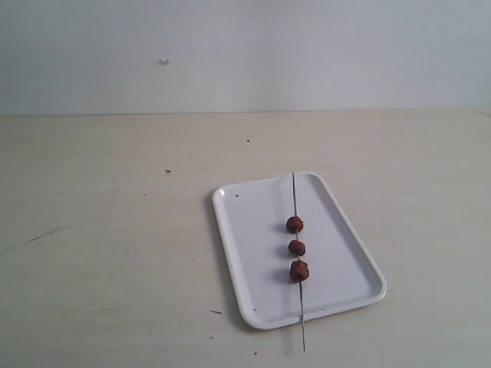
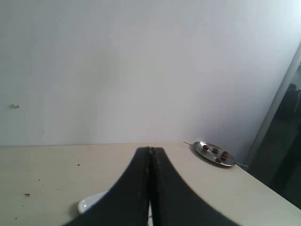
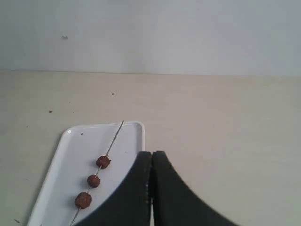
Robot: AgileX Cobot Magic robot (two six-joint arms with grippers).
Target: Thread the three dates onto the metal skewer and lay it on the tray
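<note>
The white tray (image 1: 257, 238) lies on the table right of centre. The metal skewer (image 1: 294, 192) rests lengthwise on it, its near end sticking out past the tray's front rim. The three dates (image 1: 297, 247) sit threaded on it in a row, small gaps between them. In the right wrist view, the tray (image 3: 70, 160), skewer (image 3: 116, 135) and dates (image 3: 93, 181) lie beside my right gripper (image 3: 152, 153), which is shut and empty. My left gripper (image 2: 150, 149) is shut too, holding nothing. Neither gripper shows in the exterior view.
The left wrist view shows a round silver dish (image 2: 210, 157) near the table's far corner, holding several dark reddish lumps and a thin rod. A white rounded corner (image 2: 89, 203) peeks out beside the left fingers. A wall stands behind the beige table (image 1: 115, 230).
</note>
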